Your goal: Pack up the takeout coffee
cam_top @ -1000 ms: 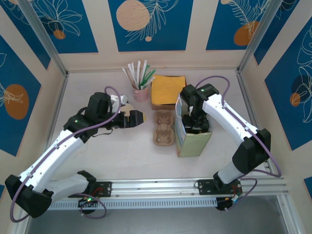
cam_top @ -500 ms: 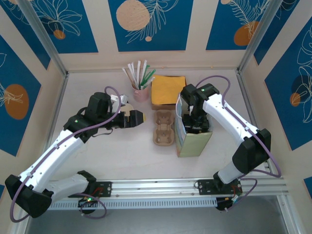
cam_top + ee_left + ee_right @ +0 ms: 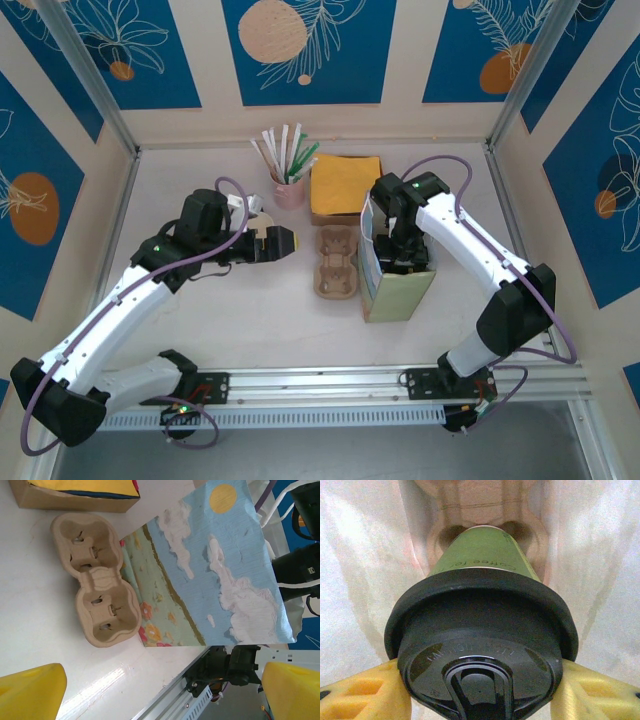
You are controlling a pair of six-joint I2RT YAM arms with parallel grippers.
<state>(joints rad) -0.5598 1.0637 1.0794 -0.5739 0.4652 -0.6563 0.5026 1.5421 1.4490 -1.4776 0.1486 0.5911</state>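
One takeout coffee [image 3: 482, 605], long axis vertical, lid up; right claw [image 3: 480, 690] clamped at its lid; left claw [image 3: 161, 690] apart.

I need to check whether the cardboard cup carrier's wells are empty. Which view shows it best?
Left wrist: the cardboard cup carrier lies close and whole, both wells empty, beside the printed paper bag. Top external shows it small, just left of that bag.
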